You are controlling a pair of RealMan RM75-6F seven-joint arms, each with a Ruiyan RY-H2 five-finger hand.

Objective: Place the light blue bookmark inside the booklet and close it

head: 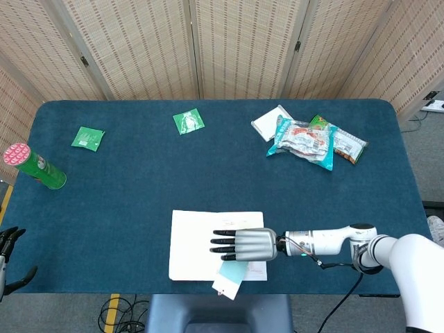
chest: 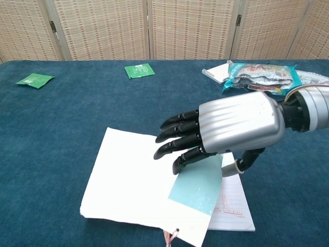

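Bookmark [chest: 197, 186] placement is what matters right now. The light blue strip is held above the white booklet [chest: 128, 180] by the right robot hand, but it isn't tucked in. Its long axis runs diagonally, from under the right robot hand [chest: 226, 131] down toward the near edge of the tabletop [chest: 61, 118]. In the head view the lower end pokes out past the booklet's near edge, with a little tassel or string hanging off it.

The right robot hand hovers palm down right above the bookmark's upper end, fingers [chest: 177, 136] stretched out and spread a bit, pointing left across the page. It's gripping the bookmark between thumb and fingers. So the bookmark lies just below and toward the robot from the fingertips.

The booklet itself lies open. A lined page with red stamps [chest: 231, 206] peeks out at the right side beneath the bookmark.

The left robot hand [head: 8, 246] only just shows at the far left edge of the head view, well away from everything, fingers apart and holding nothing. The right hand is clearly the one for this job.

My guess is the bookmark needs nudging back away from the robot, along its own diagonal, so it sits fully inside.
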